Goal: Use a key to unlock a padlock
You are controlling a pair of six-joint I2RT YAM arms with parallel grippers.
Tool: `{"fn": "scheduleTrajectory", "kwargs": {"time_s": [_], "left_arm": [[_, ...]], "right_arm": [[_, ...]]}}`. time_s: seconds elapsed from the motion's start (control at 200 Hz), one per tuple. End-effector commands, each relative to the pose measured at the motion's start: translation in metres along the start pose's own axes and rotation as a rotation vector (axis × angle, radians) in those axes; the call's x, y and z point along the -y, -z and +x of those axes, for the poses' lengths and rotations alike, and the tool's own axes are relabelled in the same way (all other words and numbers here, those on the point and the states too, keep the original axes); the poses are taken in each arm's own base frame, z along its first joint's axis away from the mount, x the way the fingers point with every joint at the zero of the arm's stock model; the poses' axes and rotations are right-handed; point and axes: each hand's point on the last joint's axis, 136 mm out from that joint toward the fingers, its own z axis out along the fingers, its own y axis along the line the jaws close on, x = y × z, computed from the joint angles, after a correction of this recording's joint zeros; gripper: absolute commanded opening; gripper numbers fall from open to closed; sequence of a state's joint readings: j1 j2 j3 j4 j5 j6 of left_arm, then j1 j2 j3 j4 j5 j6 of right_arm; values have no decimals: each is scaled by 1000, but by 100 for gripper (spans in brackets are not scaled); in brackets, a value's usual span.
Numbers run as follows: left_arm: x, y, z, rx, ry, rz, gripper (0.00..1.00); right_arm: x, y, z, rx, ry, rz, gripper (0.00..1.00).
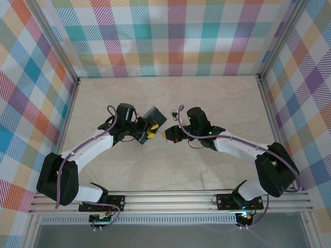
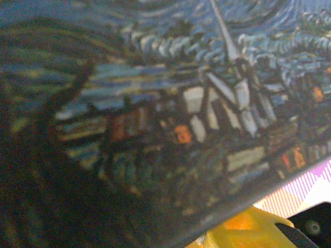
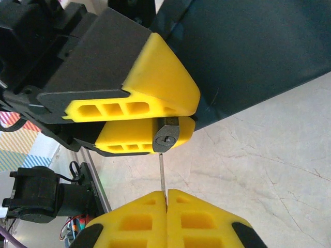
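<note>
- Right wrist view: the right claw [image 3: 166, 199] is clenched on the key [image 3: 161, 173], its thin blade sticking straight out between the yellow fingertips.
- Dead ahead of the blade sits the keyhole [image 3: 165, 138] of the padlock [image 3: 248, 51]; whether the tip touches it yet, I can't tell.
- The left claw [image 3: 178, 117] grasps the padlock, seemingly off the table [image 3: 258, 170].
- Blade and keyhole look lined up, so I'd say a straight push by the right arm comes next.
- No brand or lettering is readable, just a painted night-sky village on the flat dark object beside the padlock.
</note>
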State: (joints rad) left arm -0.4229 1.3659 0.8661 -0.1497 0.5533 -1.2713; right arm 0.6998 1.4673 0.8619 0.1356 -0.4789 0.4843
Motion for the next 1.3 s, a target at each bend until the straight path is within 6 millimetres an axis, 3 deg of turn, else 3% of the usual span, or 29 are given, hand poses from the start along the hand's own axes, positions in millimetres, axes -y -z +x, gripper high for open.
{"fn": "scheduleTrajectory", "kwargs": {"time_s": [0.0,0.88,1.295], "left_arm": [[18,8,3,-2,-52,74,17],[21,12,7,-11,-64,92,17],[18,10,17,-45,-81,84,17]], "right_arm": [[-11,-4,-15,21,26,-47,5],[-9,-14,-20,17,19,-58,5],[-18,-21,-35,28,35,-94,5]]}}
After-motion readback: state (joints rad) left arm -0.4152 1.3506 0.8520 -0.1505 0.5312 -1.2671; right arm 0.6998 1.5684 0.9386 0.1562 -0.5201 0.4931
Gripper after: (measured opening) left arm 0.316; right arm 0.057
